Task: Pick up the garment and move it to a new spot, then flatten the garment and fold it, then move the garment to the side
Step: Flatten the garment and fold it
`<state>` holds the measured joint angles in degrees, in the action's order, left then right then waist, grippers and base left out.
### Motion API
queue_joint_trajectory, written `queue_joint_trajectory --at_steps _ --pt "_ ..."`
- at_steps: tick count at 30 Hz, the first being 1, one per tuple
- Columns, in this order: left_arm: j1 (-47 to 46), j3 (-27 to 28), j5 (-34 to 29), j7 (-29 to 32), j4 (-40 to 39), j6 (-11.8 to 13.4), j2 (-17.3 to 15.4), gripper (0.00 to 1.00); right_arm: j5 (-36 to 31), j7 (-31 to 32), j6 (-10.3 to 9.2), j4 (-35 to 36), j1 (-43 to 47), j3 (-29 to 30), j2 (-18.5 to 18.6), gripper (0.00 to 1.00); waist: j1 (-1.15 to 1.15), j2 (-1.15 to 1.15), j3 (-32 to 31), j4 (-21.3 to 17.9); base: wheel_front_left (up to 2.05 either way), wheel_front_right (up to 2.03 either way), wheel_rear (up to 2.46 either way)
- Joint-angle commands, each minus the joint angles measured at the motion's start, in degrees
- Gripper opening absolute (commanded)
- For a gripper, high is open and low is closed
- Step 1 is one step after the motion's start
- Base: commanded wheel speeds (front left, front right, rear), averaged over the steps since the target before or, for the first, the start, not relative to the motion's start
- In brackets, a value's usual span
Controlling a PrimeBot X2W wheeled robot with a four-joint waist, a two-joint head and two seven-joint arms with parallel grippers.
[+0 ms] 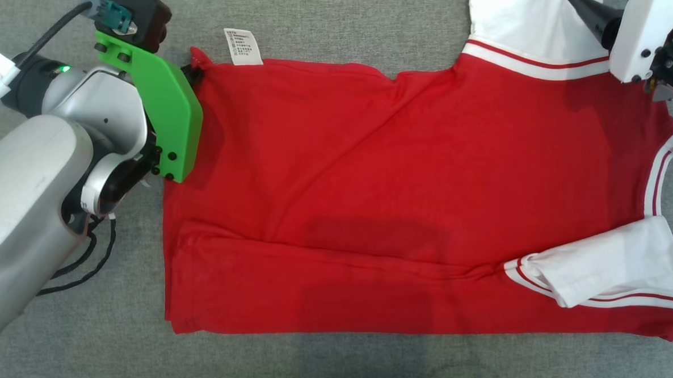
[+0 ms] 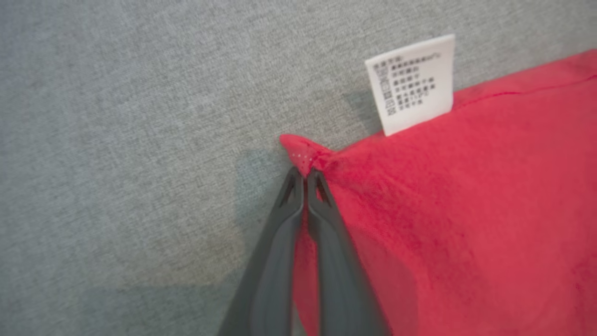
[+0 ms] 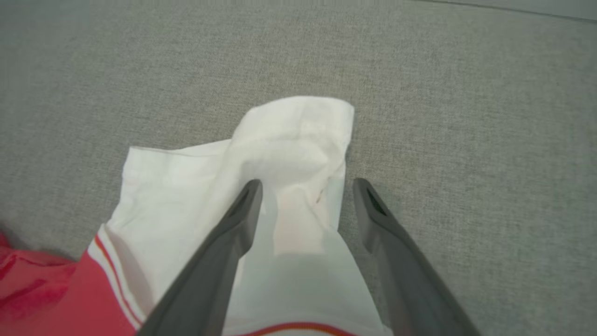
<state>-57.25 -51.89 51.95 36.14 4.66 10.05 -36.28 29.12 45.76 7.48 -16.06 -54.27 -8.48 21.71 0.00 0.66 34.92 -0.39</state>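
The garment (image 1: 404, 203) is a red shirt with white sleeves, lying flat on the grey cloth surface with a white care label (image 1: 243, 47) at its far left corner. In the left wrist view my left gripper (image 2: 305, 175) is shut on that red corner (image 2: 298, 151), just left of the label (image 2: 413, 84). In the head view a green bracket (image 1: 163, 113) hides all but the tips of its fingers. My right gripper (image 3: 308, 186) stands open over the far white sleeve (image 3: 289, 140), one finger on the sleeve and one just off its edge. The near sleeve (image 1: 606, 263) lies folded onto the red body.
Grey fabric surface (image 1: 332, 18) lies all around the garment. My left arm's silver housing (image 1: 23, 209) and a black cable (image 1: 83, 263) sit at the left. The right arm's white wrist (image 1: 644, 37) hangs over the top right corner.
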Motion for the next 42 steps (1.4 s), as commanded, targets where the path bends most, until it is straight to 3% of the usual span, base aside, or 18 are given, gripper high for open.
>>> queue_joint_trajectory --at_steps 1,8,9,10,11,20,32,36,42 --pt "1.0 -1.1 0.1 -0.1 -0.2 -0.7 0.9 0.0 -0.4 -0.5 0.03 -0.5 -1.2 0.1 0.1 1.0 0.0 -0.66 0.3 0.6 0.0 0.0 0.0" --pt "1.1 -0.1 -0.2 -2.3 -2.1 -0.2 0.9 0.0 -3.9 -2.5 0.03 -4.5 -3.8 1.2 0.4 1.0 0.0 -0.66 0.8 2.6 0.0 0.0 0.0" --pt "1.1 0.0 -0.3 -2.6 -2.2 0.0 1.0 0.0 -4.2 -2.7 0.03 -5.3 -3.9 1.2 0.2 0.96 0.0 -0.66 0.8 2.9 0.0 0.0 0.0" --pt "1.1 0.1 -0.3 -2.9 -2.1 0.1 1.2 0.0 -4.5 -3.1 0.03 -5.9 -4.2 0.9 -0.1 0.44 0.0 -0.66 0.8 3.0 0.0 0.0 0.0" --pt "1.1 0.3 -0.3 -3.1 -2.0 0.2 1.4 0.0 -4.6 -3.8 0.03 -6.2 -4.5 0.5 -0.2 0.0 0.0 -0.66 0.8 3.2 0.0 0.0 0.0" --pt "2.5 2.5 0.2 -7.1 -1.7 1.6 0.3 0.0 0.7 -12.1 0.02 -5.3 -4.3 -0.4 1.5 0.0 0.0 -0.66 -1.4 2.2 0.0 0.0 0.0" --pt "7.5 4.1 0.8 -9.7 -5.5 4.1 -3.7 0.0 11.8 -18.5 0.02 2.6 3.6 -2.5 7.7 0.0 0.0 -0.66 -5.5 0.1 0.0 0.0 0.0" --pt "10.1 3.5 0.5 -10.3 -8.1 4.9 -4.9 0.0 15.5 -18.6 0.02 7.0 7.8 -4.1 9.3 0.0 0.0 -0.66 -7.8 -0.5 0.0 0.0 0.0" --pt "16.2 3.4 0.7 -11.1 -15.9 7.4 -9.8 0.0 19.9 -15.7 0.02 16.0 16.6 -3.5 13.1 0.0 0.0 -0.66 -11.1 -2.3 0.0 0.0 0.0"
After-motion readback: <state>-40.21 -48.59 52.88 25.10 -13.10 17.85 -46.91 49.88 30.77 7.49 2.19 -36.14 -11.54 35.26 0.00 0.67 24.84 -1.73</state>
